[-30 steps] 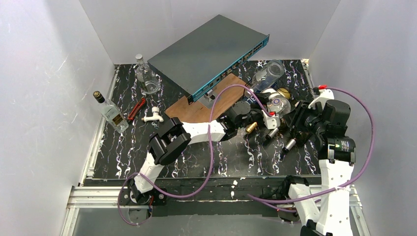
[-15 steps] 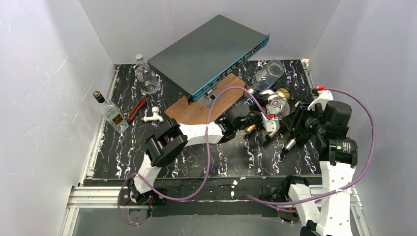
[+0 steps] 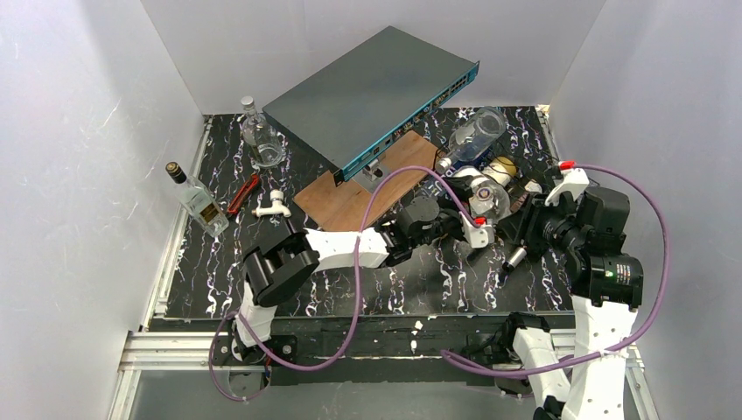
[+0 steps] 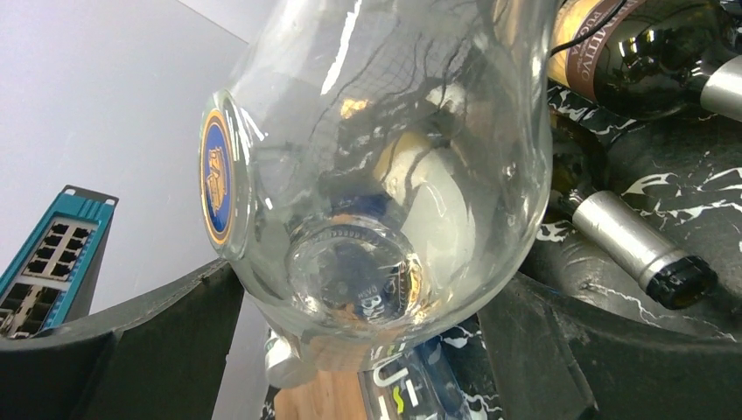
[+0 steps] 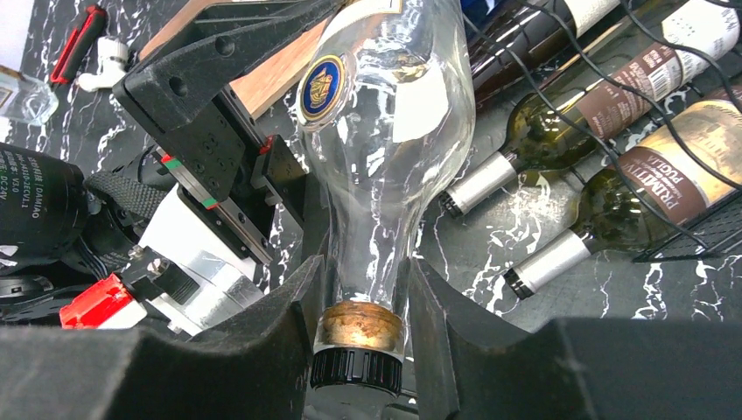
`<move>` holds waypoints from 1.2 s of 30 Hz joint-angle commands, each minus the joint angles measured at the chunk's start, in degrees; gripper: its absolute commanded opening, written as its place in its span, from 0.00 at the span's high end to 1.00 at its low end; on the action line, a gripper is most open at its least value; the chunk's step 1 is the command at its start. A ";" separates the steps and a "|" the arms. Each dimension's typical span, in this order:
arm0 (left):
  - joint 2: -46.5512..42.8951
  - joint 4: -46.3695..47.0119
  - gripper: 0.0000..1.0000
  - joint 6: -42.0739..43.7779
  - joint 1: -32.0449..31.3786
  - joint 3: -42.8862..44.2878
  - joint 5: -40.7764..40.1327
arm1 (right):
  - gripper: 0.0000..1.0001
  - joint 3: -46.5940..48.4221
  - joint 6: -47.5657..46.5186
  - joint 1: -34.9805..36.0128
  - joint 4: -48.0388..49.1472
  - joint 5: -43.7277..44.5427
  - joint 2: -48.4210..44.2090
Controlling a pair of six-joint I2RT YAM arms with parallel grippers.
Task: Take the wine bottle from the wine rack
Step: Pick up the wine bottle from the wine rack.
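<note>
Nearest the bases, the right gripper [image 5: 363,273] is closed narrowly round the neck of the wine bottle [image 5: 385,131], just above its cork-coloured band and black cap. The left gripper [image 4: 360,289] sits wider, and its fingers stand open on both sides of the fat glass body near the base. The clear bottle with the blue and gold medallion thus hangs between the two arms, tilted, above the marbled table [image 3: 420,271]. Over the last second the left arm's elbow has folded back towards its base, the right wrist has shifted with it, and the bottle has come nearer the front edge. It now lies beside the wine rack [image 5: 691,238] and outside its wires, so I judge the lift-off essentially done, with only a safe set-down or hold left. Just beyond it, two dark bottles with silver capsules [image 5: 560,114] [image 5: 612,201] remain under the rack's wires, their necks pointing towards the carried bottle. Their necks and the purple cable looping over the left arm are what could snag a careless swing. Farther back, the wooden board [image 3: 367,188] props up the grey network switch [image 3: 372,92], and another clear bottle [image 3: 477,136] lies behind the rack. Well apart on the far left are a square bottle [image 3: 199,203], a glass flask [image 3: 261,140], a red-handled tool [image 3: 243,194] and a white fitting [image 3: 271,208], none of them in the way.
</note>
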 commanded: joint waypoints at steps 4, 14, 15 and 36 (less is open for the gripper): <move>-9.25 11.34 0.05 1.82 -3.89 -2.63 -0.89 | 0.99 2.60 -0.52 2.49 -0.12 -23.87 -2.25; -12.97 12.61 0.05 2.15 -5.79 -8.92 -6.43 | 0.99 0.12 -1.78 2.48 -0.99 -27.72 -1.89; -13.31 12.73 0.05 2.10 -5.94 -9.46 -6.76 | 0.99 -0.02 -2.16 2.48 -1.19 -28.06 -1.70; -16.70 14.11 0.04 1.25 -8.31 -17.18 -12.39 | 0.99 -1.75 -12.06 3.74 -7.47 -34.61 4.68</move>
